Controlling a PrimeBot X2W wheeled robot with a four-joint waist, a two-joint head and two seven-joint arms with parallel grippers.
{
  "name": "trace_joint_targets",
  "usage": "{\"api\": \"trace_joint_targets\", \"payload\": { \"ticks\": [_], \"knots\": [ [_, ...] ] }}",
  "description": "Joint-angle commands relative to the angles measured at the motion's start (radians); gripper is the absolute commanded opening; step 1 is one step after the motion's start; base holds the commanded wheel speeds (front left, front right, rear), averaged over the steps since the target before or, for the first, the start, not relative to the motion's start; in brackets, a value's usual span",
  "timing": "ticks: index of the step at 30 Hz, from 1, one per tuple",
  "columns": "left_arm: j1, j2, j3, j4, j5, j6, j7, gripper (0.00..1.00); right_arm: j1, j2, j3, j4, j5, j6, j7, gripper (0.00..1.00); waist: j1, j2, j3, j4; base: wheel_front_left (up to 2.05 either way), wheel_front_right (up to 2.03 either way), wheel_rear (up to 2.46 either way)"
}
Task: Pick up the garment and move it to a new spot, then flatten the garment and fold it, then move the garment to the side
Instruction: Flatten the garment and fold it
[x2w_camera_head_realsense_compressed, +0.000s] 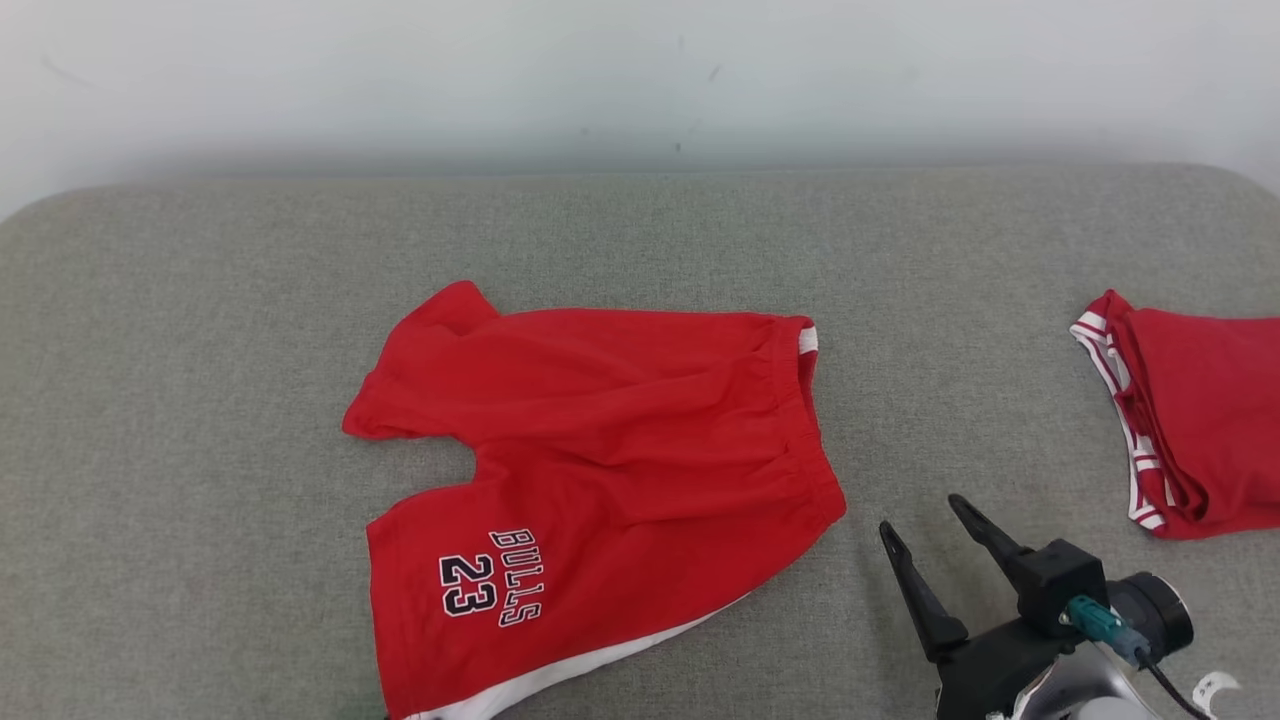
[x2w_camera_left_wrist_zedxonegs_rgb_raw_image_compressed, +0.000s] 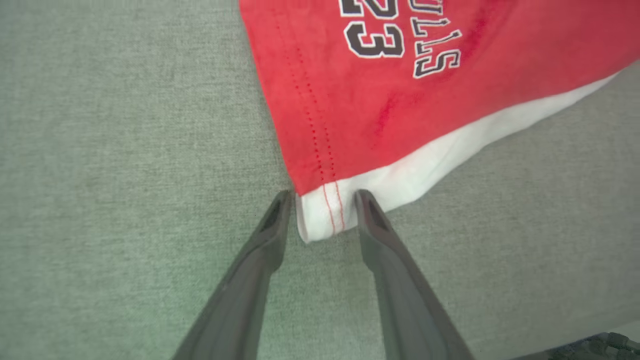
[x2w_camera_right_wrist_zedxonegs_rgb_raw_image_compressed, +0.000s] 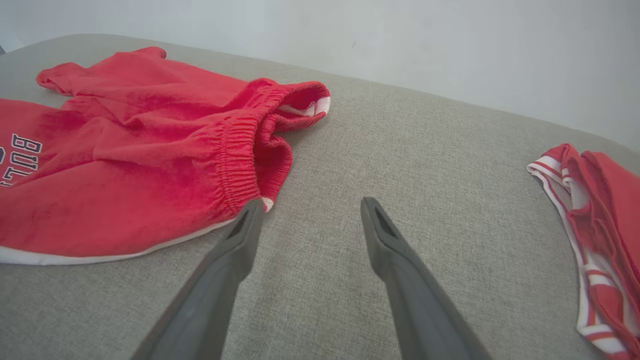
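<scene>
The garment (x2w_camera_head_realsense_compressed: 600, 470) is a pair of red shorts with "BULLS 23" printed on one leg, spread mostly flat at the middle of the grey padded surface (x2w_camera_head_realsense_compressed: 200, 300). In the left wrist view my left gripper (x2w_camera_left_wrist_zedxonegs_rgb_raw_image_compressed: 324, 196) is open, and its two fingers flank the white-striped hem corner of the garment (x2w_camera_left_wrist_zedxonegs_rgb_raw_image_compressed: 380, 100) without pinching it. To the right of the waistband my right gripper (x2w_camera_head_realsense_compressed: 920, 514) is open and holds nothing. The right wrist view has that gripper (x2w_camera_right_wrist_zedxonegs_rgb_raw_image_compressed: 311, 204) just off the elastic waistband of the garment (x2w_camera_right_wrist_zedxonegs_rgb_raw_image_compressed: 150, 160).
A second red piece of clothing (x2w_camera_head_realsense_compressed: 1190, 420) with red-and-white striped trim lies at the right edge, also seen as folded red cloth (x2w_camera_right_wrist_zedxonegs_rgb_raw_image_compressed: 600, 225) in the right wrist view. A pale wall (x2w_camera_head_realsense_compressed: 640, 70) stands behind the surface's far edge.
</scene>
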Motion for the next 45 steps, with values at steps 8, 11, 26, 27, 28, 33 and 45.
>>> {"api": "trace_joint_targets", "payload": {
  "ticks": [8, 11, 26, 27, 28, 33, 45],
  "knots": [
    [-0.011, 0.015, -0.007, 0.009, -0.014, -0.025, -0.01, 0.69, -0.053, -0.035, 0.052, 0.04, 0.049, -0.002, 0.01, 1.0, 0.0001, 0.0, 0.011, 0.012, 0.0, 0.0, 0.0],
    [-0.002, 0.021, -0.006, -0.002, -0.018, -0.034, -0.017, 0.98, -0.049, -0.04, 0.058, 0.047, 0.057, -0.002, 0.008, 1.0, 0.0001, 0.0, 0.008, 0.016, 0.0, 0.0, 0.0],
    [0.003, 0.041, -0.025, -0.018, -0.022, -0.048, -0.012, 0.0, -0.123, -0.098, 0.189, 0.114, 0.081, -0.002, 0.079, 1.0, 0.0001, 0.0, 0.023, 0.021, 0.0, 0.0, 0.0],
    [-0.001, 0.04, -0.026, -0.019, -0.022, -0.049, -0.013, 0.0, -0.137, -0.104, 0.206, 0.12, 0.082, -0.002, 0.085, 1.0, 0.0001, 0.0, 0.027, 0.022, 0.0, 0.0, 0.0],
    [-0.005, 0.039, -0.026, -0.02, -0.021, -0.049, -0.013, 0.0, -0.149, -0.113, 0.218, 0.129, 0.075, -0.002, 0.091, 1.0, 0.0001, 0.0, 0.031, 0.024, 0.0, 0.0, 0.0],
    [-0.023, 0.029, -0.028, -0.016, -0.024, -0.047, -0.016, 0.0, -0.216, -0.148, 0.283, 0.163, 0.056, -0.002, 0.099, 1.0, 0.0001, 0.0, 0.048, 0.034, 0.0, 0.0, 0.0],
    [-0.053, 0.016, -0.033, 0.002, -0.027, -0.046, -0.027, 0.0, -0.323, -0.186, 0.417, 0.242, 0.087, -0.002, 0.053, 0.71, 0.0001, 0.0, 0.066, 0.052, 0.0, 0.0, 0.0]
  ]
}}
